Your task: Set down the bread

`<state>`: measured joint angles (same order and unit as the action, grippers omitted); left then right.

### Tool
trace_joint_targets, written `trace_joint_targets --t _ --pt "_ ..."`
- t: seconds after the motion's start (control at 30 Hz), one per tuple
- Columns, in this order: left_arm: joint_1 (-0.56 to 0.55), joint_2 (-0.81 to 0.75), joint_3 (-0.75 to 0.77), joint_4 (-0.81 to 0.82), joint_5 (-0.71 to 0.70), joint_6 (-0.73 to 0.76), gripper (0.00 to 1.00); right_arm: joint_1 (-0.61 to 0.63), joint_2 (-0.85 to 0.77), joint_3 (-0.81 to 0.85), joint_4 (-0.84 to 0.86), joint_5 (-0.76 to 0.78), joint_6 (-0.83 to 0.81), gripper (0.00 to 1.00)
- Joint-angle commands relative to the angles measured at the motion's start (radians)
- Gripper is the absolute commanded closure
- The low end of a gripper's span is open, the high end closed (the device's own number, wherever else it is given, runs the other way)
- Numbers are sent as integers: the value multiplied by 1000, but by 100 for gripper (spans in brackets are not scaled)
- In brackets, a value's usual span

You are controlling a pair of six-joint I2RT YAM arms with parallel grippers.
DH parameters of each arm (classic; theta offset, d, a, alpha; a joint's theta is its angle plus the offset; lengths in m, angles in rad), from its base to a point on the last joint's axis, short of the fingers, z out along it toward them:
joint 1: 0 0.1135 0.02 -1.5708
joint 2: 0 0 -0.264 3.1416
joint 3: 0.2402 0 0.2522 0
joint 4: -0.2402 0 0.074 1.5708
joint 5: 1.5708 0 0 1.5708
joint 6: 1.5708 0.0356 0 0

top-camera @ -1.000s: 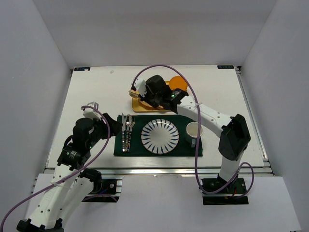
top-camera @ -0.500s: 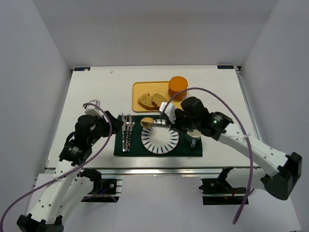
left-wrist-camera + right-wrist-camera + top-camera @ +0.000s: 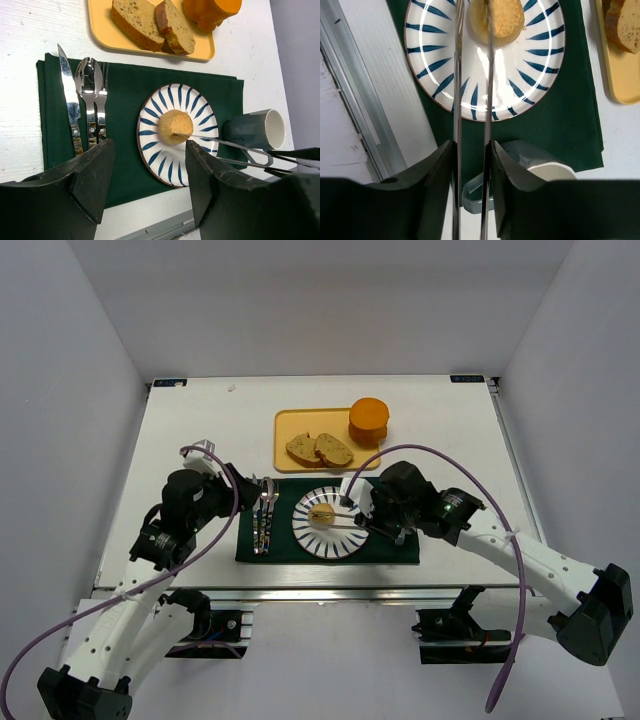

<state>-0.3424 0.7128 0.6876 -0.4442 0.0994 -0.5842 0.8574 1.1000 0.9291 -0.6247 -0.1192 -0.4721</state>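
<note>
The small round pale-tan bread slice (image 3: 322,512) lies near the middle of the blue-striped white plate (image 3: 345,541), which sits on a dark green cloth mat (image 3: 125,90) on the white desk (image 3: 200,430). The right gripper (image 3: 470,147) has its jaws clasped on thin metal tongs (image 3: 456,100), whose parted tips reach the bread. The left gripper (image 3: 147,150) hovers with its jaws released wide and empty.

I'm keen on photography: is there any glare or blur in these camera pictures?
Right wrist view: white glare on the blue-striped white plate beside the round pale-tan bread slice; right hand's fingers, gripping metal tongs, blurred. Left wrist view: left hand's fingers sharp, steel spoon gleams. Top view: even, soft light.
</note>
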Motion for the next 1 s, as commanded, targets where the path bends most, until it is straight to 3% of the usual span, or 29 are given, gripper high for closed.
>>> trace_joint_targets --t 0.0,0.23,0.67,0.77,0.87,0.9,0.97 --pt "-1 -27 23 10 10 0 32 0 -28 25 33 -30 -16 57" --pt "-1 -61 10 -5 5 -11 32 0 -57 63 43 -34 10 53" --pt "0 -33 20 22 28 -6 32 -32 -66 165 114 29 136 60" --pt "0 -30 21 24 33 -5 31 -113 -57 171 131 33 174 64" --pt "0 -29 21 29 39 -5 31 -300 -16 185 166 38 261 74" --pt "0 -27 18 32 40 -5 31 -442 1 194 172 21 282 76" --pt "0 -23 17 39 48 -6 31 -578 69 227 171 -39 308 78"
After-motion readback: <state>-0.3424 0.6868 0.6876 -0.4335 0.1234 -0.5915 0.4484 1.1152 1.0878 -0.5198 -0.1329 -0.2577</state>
